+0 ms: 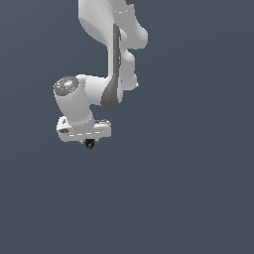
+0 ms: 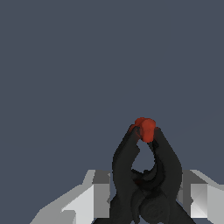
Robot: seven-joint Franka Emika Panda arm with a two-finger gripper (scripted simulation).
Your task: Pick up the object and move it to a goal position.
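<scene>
Black with a small red tip, the object (image 2: 146, 175) sits clamped between the pale fingers (image 2: 98, 192) of our gripper (image 1: 89, 143), poking out just beneath the white hand in the exterior view.

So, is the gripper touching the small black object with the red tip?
Touching. In the wrist view the gripper's fingers press against both sides of the black object, with no gap visible. In the exterior view the object sits directly under the gripper.

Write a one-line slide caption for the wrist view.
Wrist view: the black two-pronged clamp-like object with its red tip sits between the gripper's white fingers against a plain grey background.
</scene>
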